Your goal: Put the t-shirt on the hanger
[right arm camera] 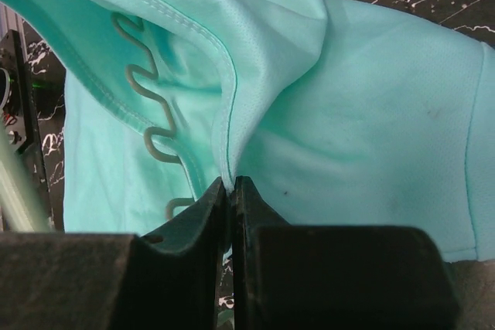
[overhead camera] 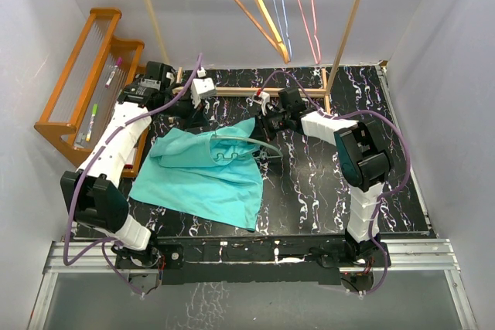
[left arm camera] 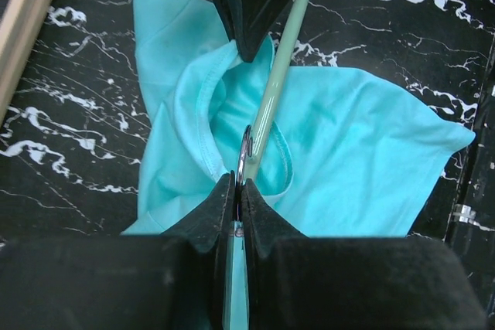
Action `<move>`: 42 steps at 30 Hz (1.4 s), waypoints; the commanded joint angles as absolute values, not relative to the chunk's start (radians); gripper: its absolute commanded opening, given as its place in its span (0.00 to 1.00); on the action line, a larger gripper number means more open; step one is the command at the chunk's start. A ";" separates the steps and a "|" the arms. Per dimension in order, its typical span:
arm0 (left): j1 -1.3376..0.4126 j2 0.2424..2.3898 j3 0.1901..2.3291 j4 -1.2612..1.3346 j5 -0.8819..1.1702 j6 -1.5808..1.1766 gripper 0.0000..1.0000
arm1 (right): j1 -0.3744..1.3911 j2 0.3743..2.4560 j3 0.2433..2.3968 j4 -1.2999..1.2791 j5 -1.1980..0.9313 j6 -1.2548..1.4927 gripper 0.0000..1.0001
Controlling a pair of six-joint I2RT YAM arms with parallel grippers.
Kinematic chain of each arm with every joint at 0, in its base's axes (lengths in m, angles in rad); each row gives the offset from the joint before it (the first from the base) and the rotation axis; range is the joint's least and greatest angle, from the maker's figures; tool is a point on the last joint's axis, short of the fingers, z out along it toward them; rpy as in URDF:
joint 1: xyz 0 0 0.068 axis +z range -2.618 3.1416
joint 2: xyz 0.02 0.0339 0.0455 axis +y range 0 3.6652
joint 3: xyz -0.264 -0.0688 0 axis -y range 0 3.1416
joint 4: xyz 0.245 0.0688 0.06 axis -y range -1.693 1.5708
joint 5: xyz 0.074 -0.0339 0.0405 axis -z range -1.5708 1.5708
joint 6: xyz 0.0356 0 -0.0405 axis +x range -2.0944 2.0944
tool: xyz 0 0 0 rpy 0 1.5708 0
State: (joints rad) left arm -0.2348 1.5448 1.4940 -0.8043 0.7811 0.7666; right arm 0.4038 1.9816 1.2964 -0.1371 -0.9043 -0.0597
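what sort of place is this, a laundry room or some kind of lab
Most likely a robotics lab test cell, not a home: two robot arms bolted to a black marbled table, plain white walls boxing it in, and spare hangers hung overhead as props.

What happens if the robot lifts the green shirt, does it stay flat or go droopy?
Probably droopy: the shirt lies crumpled in soft folds on the table. It likely bends wherever pinched, as its edge folds up at the right gripper. It looks thin, so probably light.
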 commanded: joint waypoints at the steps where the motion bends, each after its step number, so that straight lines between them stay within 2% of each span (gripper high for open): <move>1: -0.229 1.492 1.600 -0.799 0.842 0.793 0.00 | 0.401 1.966 1.338 -0.133 -0.876 -0.088 0.08; 9: -0.213 1.493 1.680 -0.811 0.798 0.805 0.00 | 0.399 1.948 1.326 -0.145 -0.779 -0.098 0.08; 32: -0.193 1.430 1.484 -0.572 0.510 0.949 0.00 | 0.334 1.866 1.276 -0.152 -0.658 -0.074 0.08; 42: -0.193 1.457 1.473 -0.407 0.382 0.850 0.00 | 0.332 1.845 1.278 -0.163 -0.656 -0.066 0.08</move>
